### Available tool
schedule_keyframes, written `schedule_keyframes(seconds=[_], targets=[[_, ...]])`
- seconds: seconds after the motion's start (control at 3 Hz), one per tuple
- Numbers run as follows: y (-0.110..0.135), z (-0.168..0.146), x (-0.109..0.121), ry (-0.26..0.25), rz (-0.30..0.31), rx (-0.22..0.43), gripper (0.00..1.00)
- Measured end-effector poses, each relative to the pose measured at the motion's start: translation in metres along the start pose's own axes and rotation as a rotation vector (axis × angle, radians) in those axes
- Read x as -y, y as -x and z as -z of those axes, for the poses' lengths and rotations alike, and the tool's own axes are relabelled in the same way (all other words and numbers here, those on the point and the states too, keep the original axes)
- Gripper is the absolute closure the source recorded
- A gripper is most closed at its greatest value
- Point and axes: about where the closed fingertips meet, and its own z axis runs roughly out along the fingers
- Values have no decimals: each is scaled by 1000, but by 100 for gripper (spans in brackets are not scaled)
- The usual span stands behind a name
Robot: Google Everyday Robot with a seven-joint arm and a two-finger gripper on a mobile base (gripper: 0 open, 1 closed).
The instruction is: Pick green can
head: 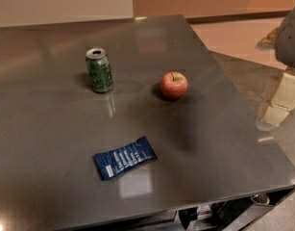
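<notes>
The green can [99, 70] stands upright on the grey table [51, 143], left of centre toward the back. It has a green mottled body and a silver top with a pull tab. My gripper [274, 107] is pale and hangs at the right edge of the view, off the table's right side, far from the can and level with the apple. It holds nothing that I can see.
A red apple [174, 84] sits to the right of the can, between the can and the gripper. A blue snack packet [125, 157] lies flat near the front. The table's right edge runs diagonally just left of the gripper.
</notes>
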Motion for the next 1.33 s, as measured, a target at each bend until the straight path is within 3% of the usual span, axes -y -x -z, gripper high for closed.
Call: schedule_keyframes(seconds=[0.33, 0.67, 1.33], targets=[[0, 0, 0, 0, 0, 0, 0], [17, -4, 14, 10, 2, 36, 0], [90, -35, 51, 56, 31, 179, 0]])
